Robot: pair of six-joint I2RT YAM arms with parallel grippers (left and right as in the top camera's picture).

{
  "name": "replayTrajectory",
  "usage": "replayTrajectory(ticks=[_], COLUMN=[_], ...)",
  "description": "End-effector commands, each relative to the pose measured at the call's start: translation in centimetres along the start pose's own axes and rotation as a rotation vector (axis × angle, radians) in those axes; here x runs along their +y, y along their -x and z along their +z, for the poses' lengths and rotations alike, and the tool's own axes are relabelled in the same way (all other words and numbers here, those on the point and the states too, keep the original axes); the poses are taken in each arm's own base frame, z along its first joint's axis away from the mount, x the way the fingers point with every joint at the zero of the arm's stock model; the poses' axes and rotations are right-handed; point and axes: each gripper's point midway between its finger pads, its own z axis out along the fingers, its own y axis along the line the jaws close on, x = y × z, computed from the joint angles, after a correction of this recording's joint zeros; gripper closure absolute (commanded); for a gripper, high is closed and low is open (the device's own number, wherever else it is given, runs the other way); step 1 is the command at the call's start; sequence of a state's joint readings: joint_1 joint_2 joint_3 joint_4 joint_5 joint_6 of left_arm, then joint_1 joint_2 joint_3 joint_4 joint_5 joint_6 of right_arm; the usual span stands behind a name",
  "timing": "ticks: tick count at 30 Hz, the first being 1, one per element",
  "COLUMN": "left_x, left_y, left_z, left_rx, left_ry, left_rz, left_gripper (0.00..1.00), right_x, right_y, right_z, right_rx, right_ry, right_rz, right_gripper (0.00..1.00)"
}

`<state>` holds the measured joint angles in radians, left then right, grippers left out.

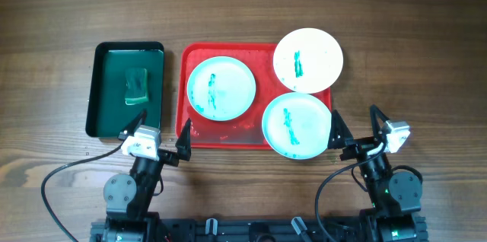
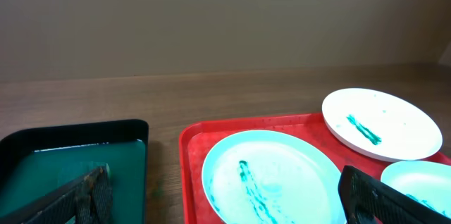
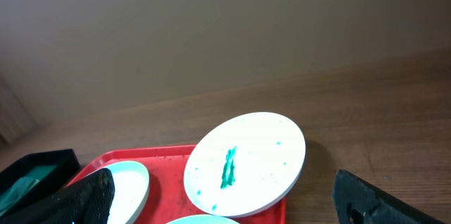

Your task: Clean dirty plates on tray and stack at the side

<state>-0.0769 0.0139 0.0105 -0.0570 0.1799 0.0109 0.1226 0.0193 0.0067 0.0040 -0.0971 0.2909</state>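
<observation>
Left gripper (image 1: 156,137) and right gripper (image 1: 356,124) both spread wide, empty, on the near side of the red tray (image 1: 228,137). Near aqua plate (image 1: 297,125) overhangs its near-right corner. Left aqua plate (image 1: 221,87) sits inside. White plate (image 1: 307,59) overhangs the far-right corner. All three green-smeared. Dark green tray (image 1: 106,90) left of it holds a green sponge (image 1: 137,86).

No text, label, brand, number or sign is showing legibly in any of the views.
</observation>
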Motion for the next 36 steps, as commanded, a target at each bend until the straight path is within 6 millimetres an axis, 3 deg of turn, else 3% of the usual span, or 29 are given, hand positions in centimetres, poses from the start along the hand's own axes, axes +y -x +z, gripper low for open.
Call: replayTrajectory(ticks=[1, 36], left_x=[-0.09, -0.07], left_y=[-0.1, 0.02], left_z=[-0.02, -0.02], left_rx=[-0.002, -0.006], left_ry=[0.0, 0.001], left_rz=[0.009, 0.006], left_gripper=[0.0, 0.0], right_x=[0.31, -0.55], right_y=[0.03, -0.24], right_z=[-0.03, 0.08], right_rx=[-0.002, 0.007], right_ry=[0.017, -0.03], right_rz=[0.006, -0.004], right_gripper=[0.0, 0.0])
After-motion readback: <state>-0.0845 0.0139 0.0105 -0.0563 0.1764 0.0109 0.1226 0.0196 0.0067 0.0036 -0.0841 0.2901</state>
